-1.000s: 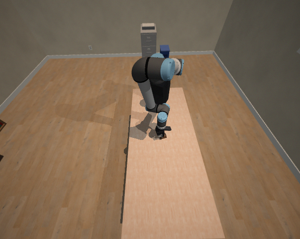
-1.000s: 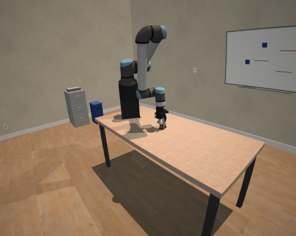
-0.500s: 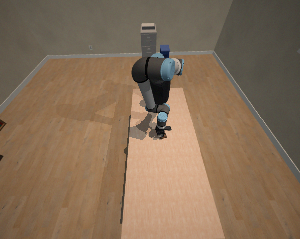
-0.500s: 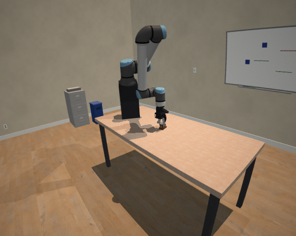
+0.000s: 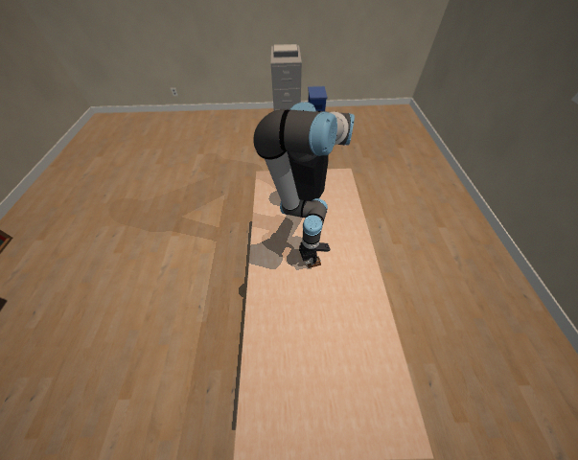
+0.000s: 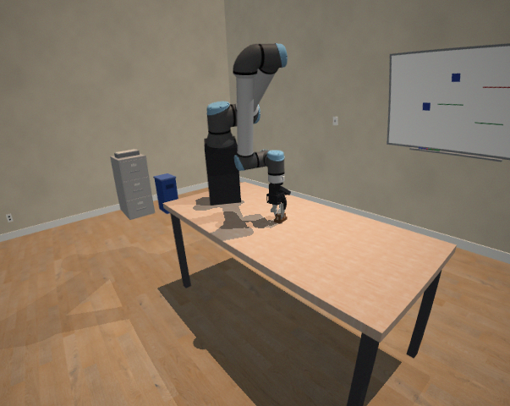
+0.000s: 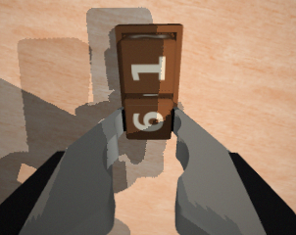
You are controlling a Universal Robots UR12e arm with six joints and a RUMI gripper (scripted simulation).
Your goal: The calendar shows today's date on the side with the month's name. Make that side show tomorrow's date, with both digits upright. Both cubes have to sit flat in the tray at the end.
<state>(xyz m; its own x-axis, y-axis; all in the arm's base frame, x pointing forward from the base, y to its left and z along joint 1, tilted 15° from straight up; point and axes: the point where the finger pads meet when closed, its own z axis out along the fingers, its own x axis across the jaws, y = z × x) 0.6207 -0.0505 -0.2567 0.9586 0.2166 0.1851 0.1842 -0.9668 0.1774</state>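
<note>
The brown calendar tray point(image 7: 149, 26) point(image 6: 282, 220) stands on the table under the gripper. In the wrist view a brown cube point(image 7: 130, 73) with a pale 1 on top, turned sideways, lies at the tray's far end. A second brown cube point(image 7: 135, 134) sits close to it at the near end. Its top digit is a sideways 6 or 9; I cannot tell which. My gripper point(image 7: 149, 109) point(image 5: 312, 259) point(image 6: 280, 213) is shut on this near cube, one fingertip on each side. The month side, the tray's near end and whether the held cube rests flat are hidden.
The wooden table point(image 5: 323, 356) point(image 6: 333, 249) stretches away from the arm's black pedestal point(image 6: 222, 174). A grey cabinet point(image 5: 286, 81) point(image 6: 134, 185) and a blue bin point(image 5: 316, 94) point(image 6: 166, 192) stand on the floor beyond the table.
</note>
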